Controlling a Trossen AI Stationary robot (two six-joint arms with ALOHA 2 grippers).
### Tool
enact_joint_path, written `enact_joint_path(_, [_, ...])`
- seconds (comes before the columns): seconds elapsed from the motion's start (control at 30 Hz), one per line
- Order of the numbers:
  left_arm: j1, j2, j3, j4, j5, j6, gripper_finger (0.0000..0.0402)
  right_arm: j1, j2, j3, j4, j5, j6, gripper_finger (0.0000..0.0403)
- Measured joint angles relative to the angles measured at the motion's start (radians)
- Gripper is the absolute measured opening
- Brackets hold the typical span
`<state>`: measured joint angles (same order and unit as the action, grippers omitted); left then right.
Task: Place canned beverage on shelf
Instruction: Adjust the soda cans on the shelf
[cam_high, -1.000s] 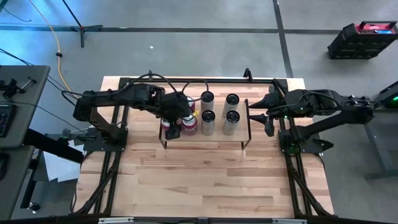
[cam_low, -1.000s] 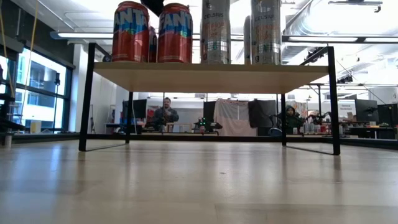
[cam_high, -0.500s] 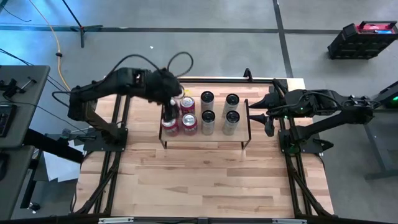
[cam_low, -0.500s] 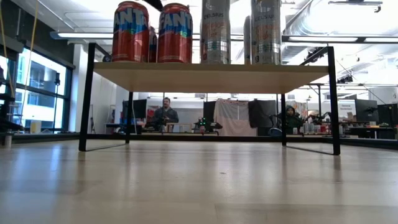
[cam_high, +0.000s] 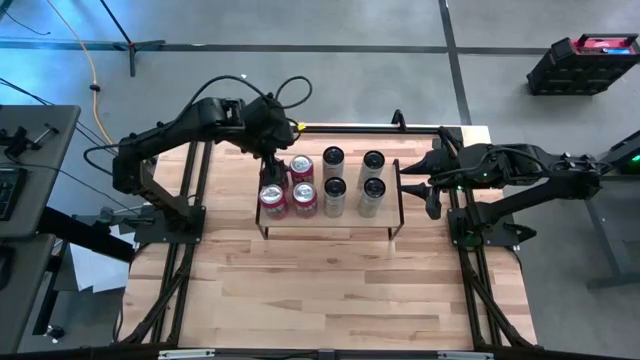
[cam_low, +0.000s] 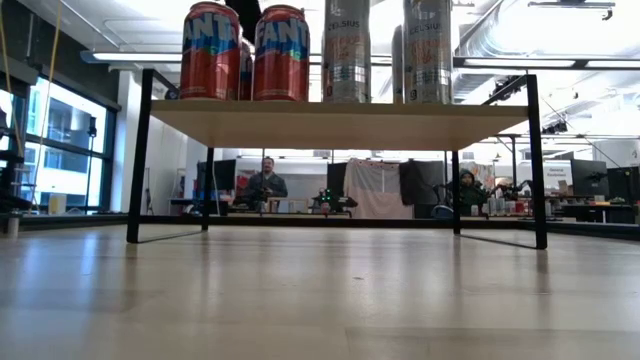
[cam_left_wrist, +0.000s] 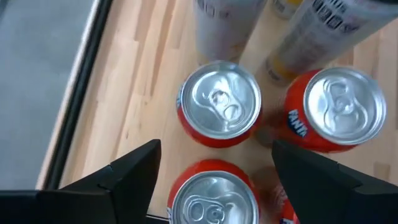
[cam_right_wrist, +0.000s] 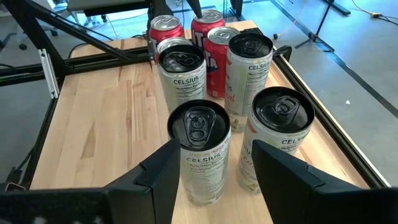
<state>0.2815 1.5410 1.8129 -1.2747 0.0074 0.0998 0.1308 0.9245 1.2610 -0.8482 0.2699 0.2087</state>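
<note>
Several red Fanta cans (cam_high: 304, 198) stand upright on the left end of the shelf (cam_high: 330, 226). Several slim Celsius cans (cam_high: 334, 190) stand on its right part. My left gripper (cam_high: 270, 168) hangs open above the far left corner of the shelf, over a red can (cam_left_wrist: 214, 196), and it holds nothing. In the left wrist view its fingers (cam_left_wrist: 134, 174) stand wide apart above the can tops. My right gripper (cam_high: 431, 200) waits open past the shelf's right end rail, facing the slim cans (cam_right_wrist: 199, 149).
The shelf's black end rails (cam_high: 397, 195) rise at both short sides. A black rail (cam_high: 370, 127) runs along the table's far edge. Bare tabletop (cam_high: 330, 290) lies between the shelf and the near edge. In the low view, people (cam_low: 266, 182) sit in the room behind.
My left gripper has drawn back from over the near red cans toward the table's far edge, rising a little. The cans stay upright on the shelf where they were.
</note>
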Motion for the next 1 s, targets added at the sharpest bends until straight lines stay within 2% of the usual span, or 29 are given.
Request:
enact_joint_path(0.2, [0.033,0.000,-0.053,0.039,0.018,0.017,0.0318,0.000,0.000,0.000,0.000,0.000,0.000,0.0184])
enact_joint_path(0.37, [0.033,0.002,-0.078,0.076,0.071,0.049,0.0317,0.000,0.000,0.000,0.000,0.000,0.000,0.0184])
enact_joint_path(1.0, [0.013,0.081,-0.080,0.098,0.077,0.043,0.0316,0.000,0.000,0.000,0.000,0.000,0.000,0.0184])
